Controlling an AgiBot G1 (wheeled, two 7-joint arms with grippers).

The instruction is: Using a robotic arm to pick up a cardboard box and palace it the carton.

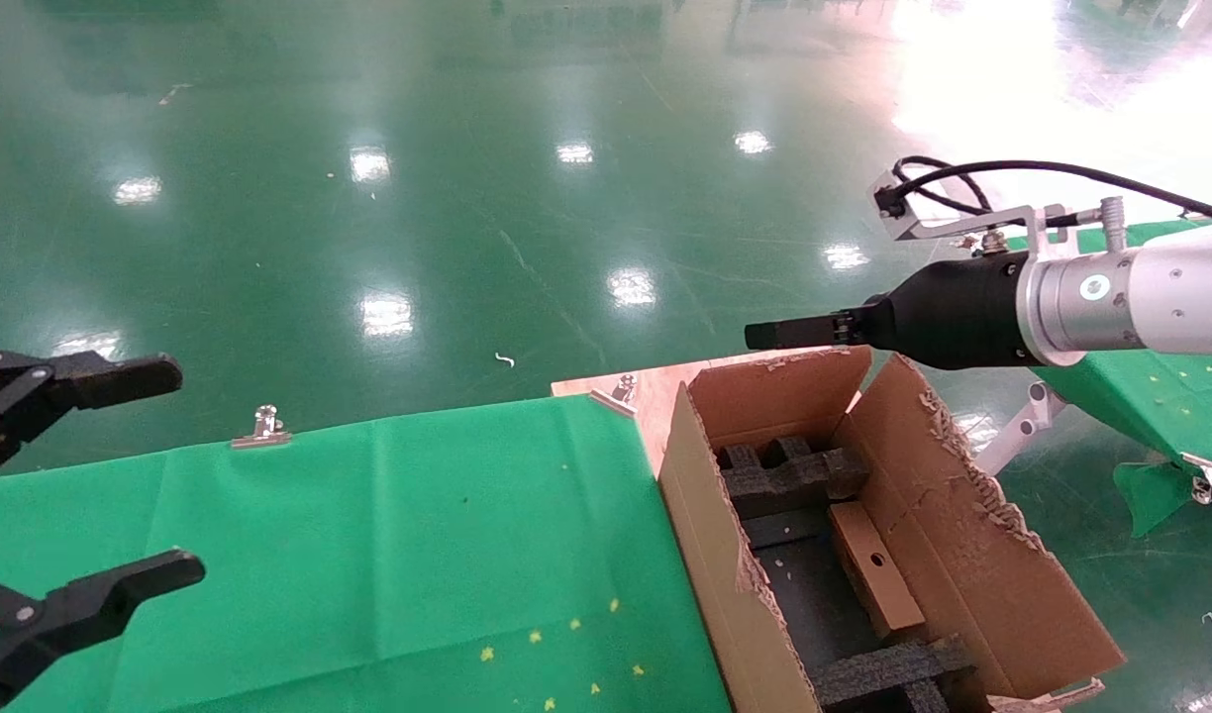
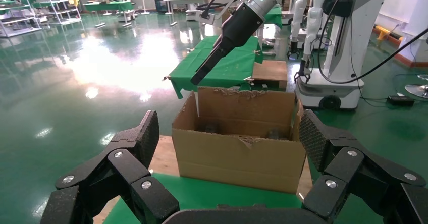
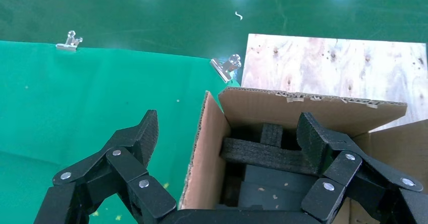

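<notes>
at the right end of the green-covered table, on a bare plywood board, stands the carton, a large brown corrugated container with ragged, torn flaps and its top open. inside it, black foam inserts line the far end and the near end of the cavity. the cardboard box lies inside the carton, between those two foam pieces, leaning against the carton's right-hand wall with its face with the small round hole turned up and inward; nothing grips it. the robotic arm, white with a silver collar and a grey camera bracket on top, reaches in from the right, slanting steeply downward above the carton's far rim. its right gripper is empty; the right wrist view shows its two black fingers spread wide apart, one over the green cloth beside the carton and the other over the carton's foam-lined interior. the left gripper hangs at the left edge of the table, well apart from the carton, with its jaws also wide apart and holding nothing; the left wrist view looks between them toward the carton's long side. two metal clips pin the cloth along the table's far edge, one near the left and one at the corner beside the plywood board. the floor around the table is glossy green.
</notes>
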